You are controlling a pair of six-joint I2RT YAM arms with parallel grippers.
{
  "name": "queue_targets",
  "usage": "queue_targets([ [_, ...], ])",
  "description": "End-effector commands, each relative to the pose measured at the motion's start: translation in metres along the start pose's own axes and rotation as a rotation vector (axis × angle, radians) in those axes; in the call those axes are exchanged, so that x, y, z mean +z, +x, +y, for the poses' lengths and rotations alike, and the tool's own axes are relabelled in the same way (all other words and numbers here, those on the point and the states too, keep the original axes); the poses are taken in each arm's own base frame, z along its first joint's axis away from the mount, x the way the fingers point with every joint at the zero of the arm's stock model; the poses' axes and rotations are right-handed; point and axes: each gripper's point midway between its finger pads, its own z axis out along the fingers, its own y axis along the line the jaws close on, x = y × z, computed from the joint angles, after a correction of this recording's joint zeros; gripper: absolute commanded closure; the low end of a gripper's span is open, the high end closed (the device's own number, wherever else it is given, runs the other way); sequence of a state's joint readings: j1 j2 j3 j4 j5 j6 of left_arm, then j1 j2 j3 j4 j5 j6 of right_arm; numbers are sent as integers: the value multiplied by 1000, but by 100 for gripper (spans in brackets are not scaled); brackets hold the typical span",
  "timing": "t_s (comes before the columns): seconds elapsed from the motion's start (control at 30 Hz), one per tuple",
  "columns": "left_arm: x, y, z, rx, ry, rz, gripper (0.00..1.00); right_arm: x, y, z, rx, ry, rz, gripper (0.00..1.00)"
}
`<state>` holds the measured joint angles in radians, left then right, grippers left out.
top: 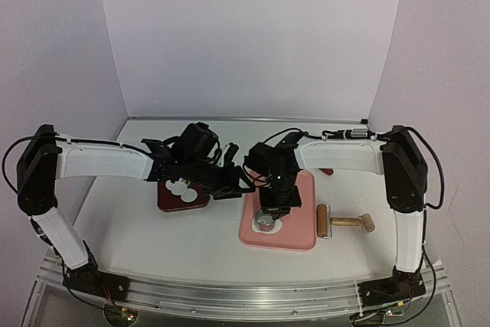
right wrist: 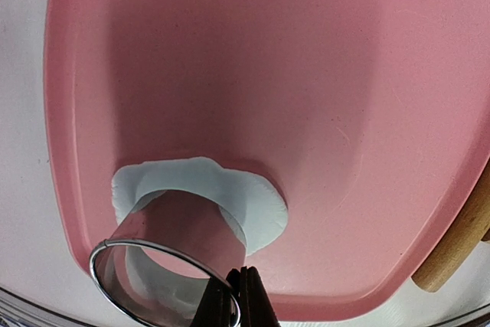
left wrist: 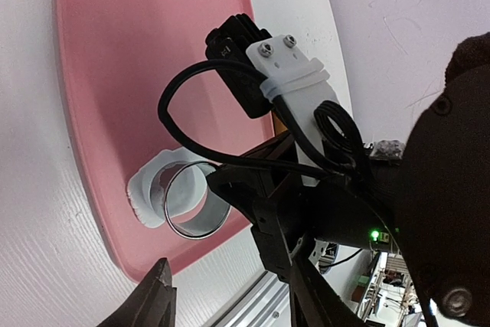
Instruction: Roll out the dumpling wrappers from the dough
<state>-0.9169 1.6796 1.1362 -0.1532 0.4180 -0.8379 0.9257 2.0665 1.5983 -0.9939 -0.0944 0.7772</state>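
Observation:
The dough [right wrist: 253,204] is a flattened white patch near the front edge of the pink board [right wrist: 306,74]. A metal ring cutter [right wrist: 176,266] stands on the patch, and my right gripper [right wrist: 239,300] is shut on the ring's wall. From above, that gripper [top: 269,216] hangs over the board [top: 302,231]. My left gripper [left wrist: 230,304] is open and holds nothing; its fingers [left wrist: 157,296] hover left of the ring cutter [left wrist: 191,203] and the dough [left wrist: 145,189]. Round white dumpling wrappers [top: 182,188] lie on a dark red plate [top: 170,204], under my left gripper [top: 236,181].
A wooden rolling pin [top: 344,223] lies on the table right of the pink board. A small orange-red object [top: 327,171] sits right of the board, by its back right corner. The two arms meet closely over the board's left edge. White walls close in the back and sides.

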Motion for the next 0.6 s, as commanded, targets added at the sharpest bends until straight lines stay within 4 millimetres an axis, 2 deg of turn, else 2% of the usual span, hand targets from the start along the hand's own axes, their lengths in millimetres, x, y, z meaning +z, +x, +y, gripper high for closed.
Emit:
queue_targets([
  [0.0, 1, -3, -5, 18, 27, -4, 54, 2, -7, -1, 23, 34, -13, 100],
  [0.3, -4, -7, 6, -2, 10, -18, 58, 0, -11, -2, 34, 37, -28, 100],
  [0.57, 1, -5, 11, -3, 7, -6, 59, 12, -8, -7, 34, 52, 12, 100],
])
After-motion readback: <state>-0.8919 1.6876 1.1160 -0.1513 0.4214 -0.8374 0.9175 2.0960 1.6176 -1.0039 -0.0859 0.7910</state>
